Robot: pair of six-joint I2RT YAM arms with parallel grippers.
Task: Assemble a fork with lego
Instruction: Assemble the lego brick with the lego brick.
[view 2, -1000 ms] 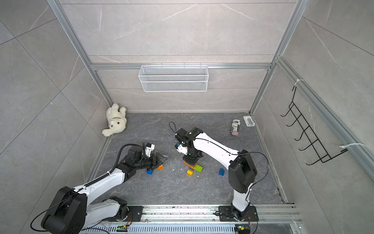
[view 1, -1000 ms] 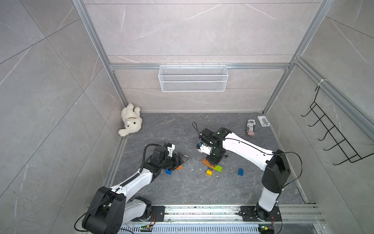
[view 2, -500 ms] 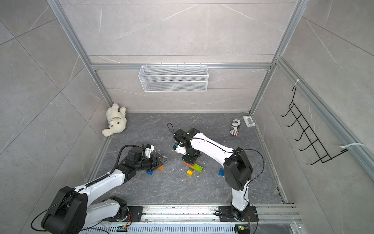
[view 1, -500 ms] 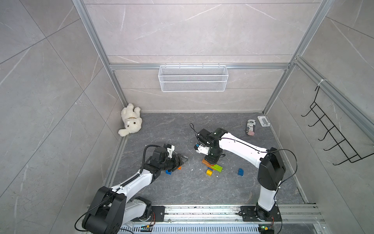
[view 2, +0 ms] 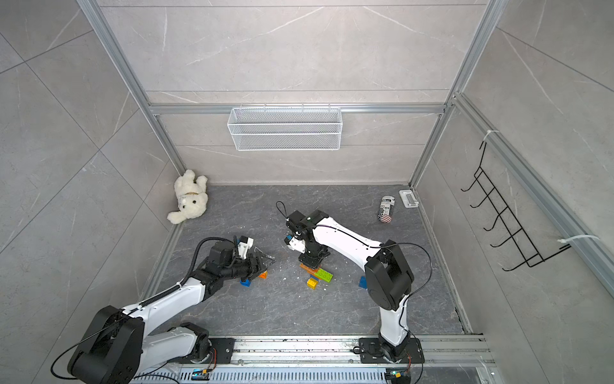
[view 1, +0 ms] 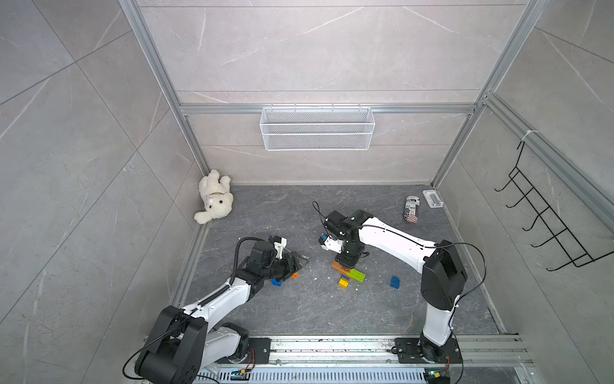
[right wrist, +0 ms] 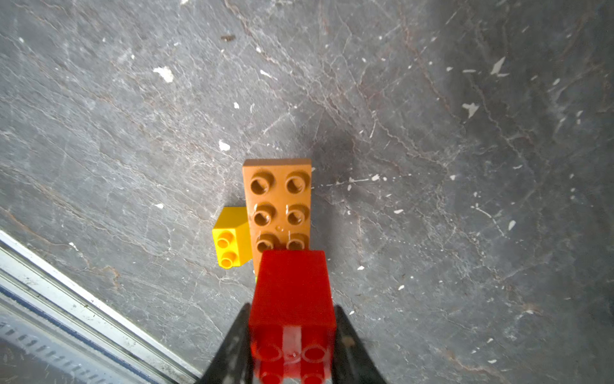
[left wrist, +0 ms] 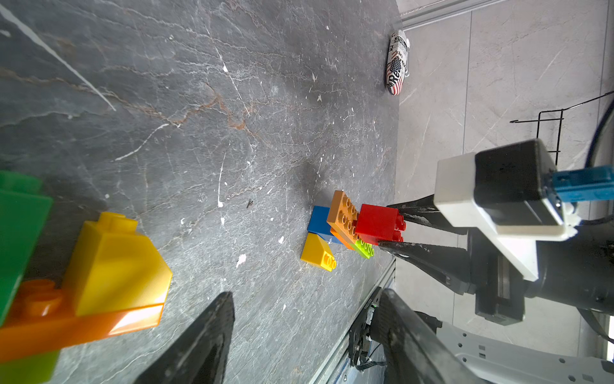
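**Right arm.** The right gripper [right wrist: 292, 335] is clamped on a red brick [right wrist: 292, 286], whose studs face the wrist camera. The red brick covers the near end of a brown brick [right wrist: 277, 199], and we cannot tell whether the two are pressed together. A yellow brick [right wrist: 231, 242] lies against the brown brick's side. In the left wrist view we see a lime brick [left wrist: 365, 249] and a blue brick [left wrist: 319, 219] partly buried under this stack. In both top views the gripper body hides the red brick.

**Left arm.** The left gripper [left wrist: 307, 294] has its jaws apart, with only bare floor [left wrist: 199, 133] between them. It is well apart from the stack. Just beside it lies a second yellow brick [left wrist: 116, 262] on an orange brick [left wrist: 66, 322], next to a green brick [left wrist: 16, 232]. All three are blurred, and the orange and green ones are cut off by the frame edge.
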